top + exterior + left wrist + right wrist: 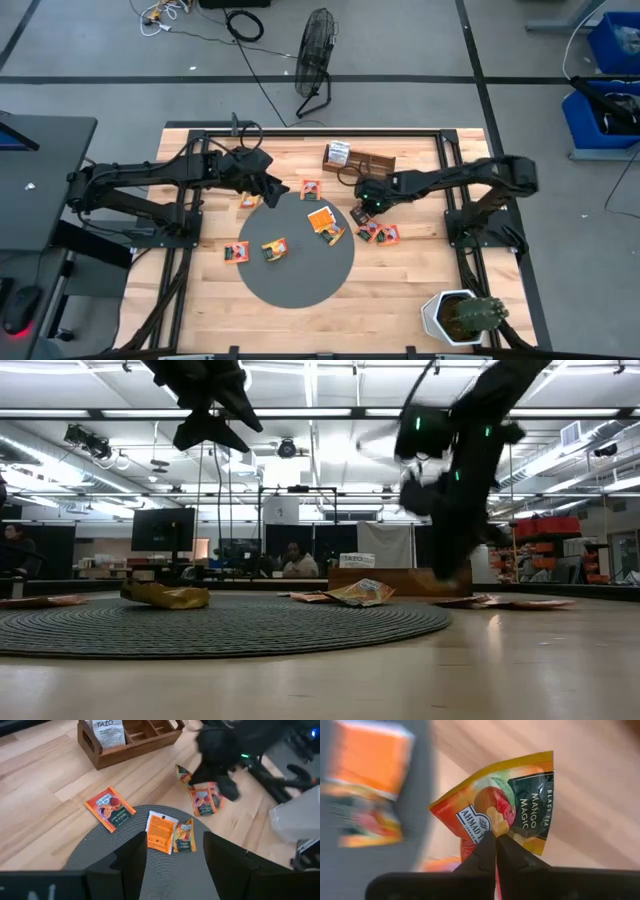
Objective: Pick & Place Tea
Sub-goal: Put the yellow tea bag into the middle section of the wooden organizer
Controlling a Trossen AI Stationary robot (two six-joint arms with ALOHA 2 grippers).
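Observation:
Small square tea packets lie on and around the grey disc [295,265]: several on it [322,220], [274,248], [236,252], others flat on the wood [311,188], [249,200], [388,235]. My right gripper [362,212] is beside the disc's far right rim, shut on an orange mango packet [505,805]. My left gripper [272,192] hangs open, high over the disc's far left rim [205,405]. Its wrist view looks down between its fingers [172,852] at packets on the disc [161,832]. My right gripper pinches the mango packet between its two fingertips [487,847] at the packet's near edge [495,831]. The rest of the packet stands out ahead of the fingers, creased. The fingers point down at the table. Whether the packet is clear of the wood I cannot tell.
A wooden compartment box [365,162] with a white packet [338,153] sits at the far side, just behind my right gripper. A potted cactus [462,315] stands at the near right corner. Bare wood lies near the disc's left and near sides.

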